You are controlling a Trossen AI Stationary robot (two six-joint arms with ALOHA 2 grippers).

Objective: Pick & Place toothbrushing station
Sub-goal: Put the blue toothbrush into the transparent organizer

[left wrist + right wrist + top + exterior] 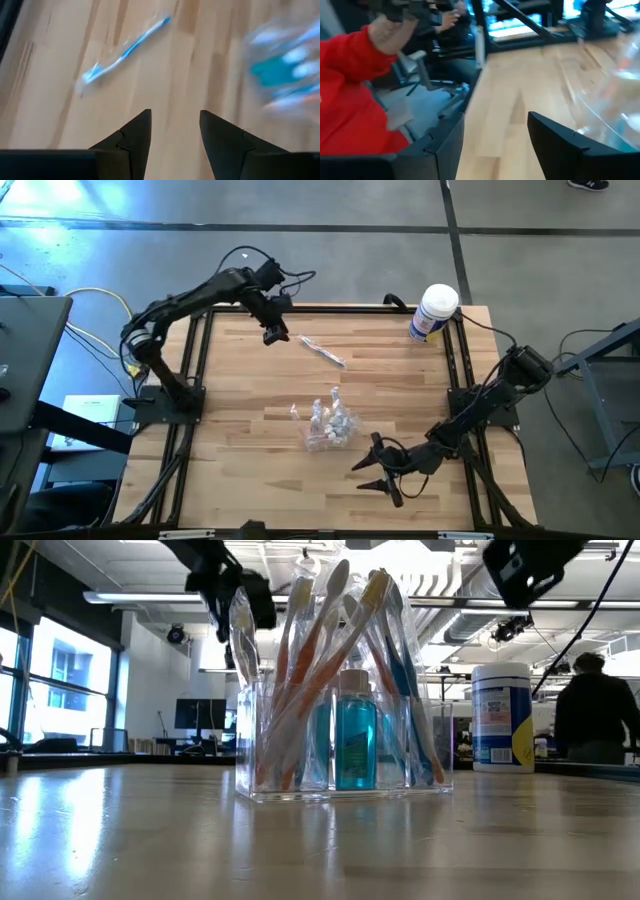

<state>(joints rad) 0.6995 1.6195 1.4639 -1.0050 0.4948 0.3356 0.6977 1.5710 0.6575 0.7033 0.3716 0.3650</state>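
From above, the pale wooden bench (250, 380) carries three things: one small clear plastic toothbrushing station (329, 425) packed with brushes, standing near the middle toward the near edge; one loose blue-and-white toothbrush (322, 352) lying flat toward the far edge; and one white canister with a blue label (433, 313) at the far right corner. The left half of the bench and the strip along the near edge are bare wood. The left gripper (273, 336) hangs over the far edge, just beside the loose toothbrush and well apart from the station, fingers released and holding nothing. The right gripper (374, 474) sits near the near edge, just beside the station without touching it, fingers spread and holding nothing.

At bench height, the station (345, 755) stands upright, holding orange-handled and blue-handled brushes and one teal bottle (355, 743); the canister (502, 717) stands behind it to the right, and a person in dark clothing (598, 710) shows beyond.

The left wrist view shows parted fingers (132, 137) above bare wood, the toothbrush (122, 52) ahead.

The right wrist view shows parted fingers (560, 137) with the station's clear wall (615, 100) beside one, and a red sleeve (355, 95) beyond the bench edge.
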